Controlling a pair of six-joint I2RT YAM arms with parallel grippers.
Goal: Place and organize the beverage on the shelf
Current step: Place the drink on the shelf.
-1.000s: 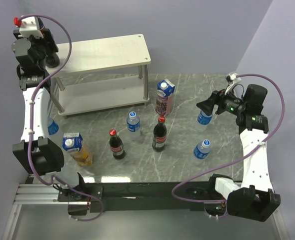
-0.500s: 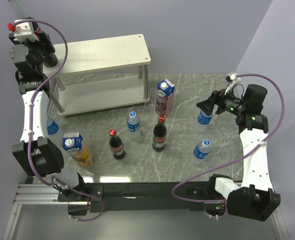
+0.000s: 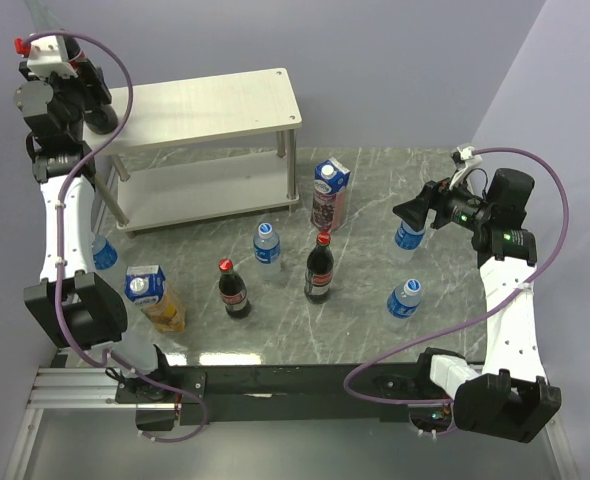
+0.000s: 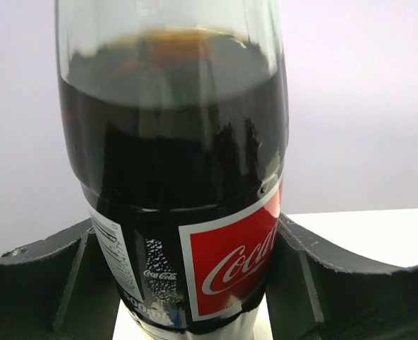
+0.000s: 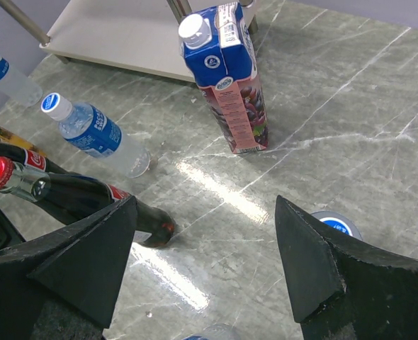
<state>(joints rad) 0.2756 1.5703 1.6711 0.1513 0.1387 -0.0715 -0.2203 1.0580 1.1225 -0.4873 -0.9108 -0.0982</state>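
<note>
From above, the low two-tier shelf (image 3: 210, 100) of whitish wood-grain boards on thin silver legs sits at eleven o'clock on the grey marble table (image 3: 375, 335). The left gripper (image 3: 99, 118) is at the shelf's left edge, level with the top board, clamped around a dark red-labelled cola bottle (image 3: 103, 121) (whether its base touches the board I cannot tell). To the bottle's right the top board runs wide and white.

A tall purple juice carton (image 3: 328, 195) stands at twelve o'clock, just beside the shelf's right legs. Two upright cola bottles (image 3: 319, 270) (image 3: 234, 290) hold the table's centre, with a small blue-labelled water bottle (image 3: 266, 243) between them and the shelf. A yellow juice carton (image 3: 155, 297) stands at eight o'clock near the front edge, a second water bottle (image 3: 104, 252) at nine and a third water bottle (image 3: 404, 298) at four. At three o'clock the right gripper (image 3: 405, 212) hangs with jaws spread over a fourth water bottle (image 3: 408, 237).

On the left wrist, black fingers (image 4: 46, 283) press both sides of the held bottle at its label.

On the right wrist, the fingers (image 5: 322, 283) stand wide apart, holding nothing. A blue cap (image 5: 334, 224) peeks beside the one at four o'clock, and open marble lies between them and the purple carton.
</note>
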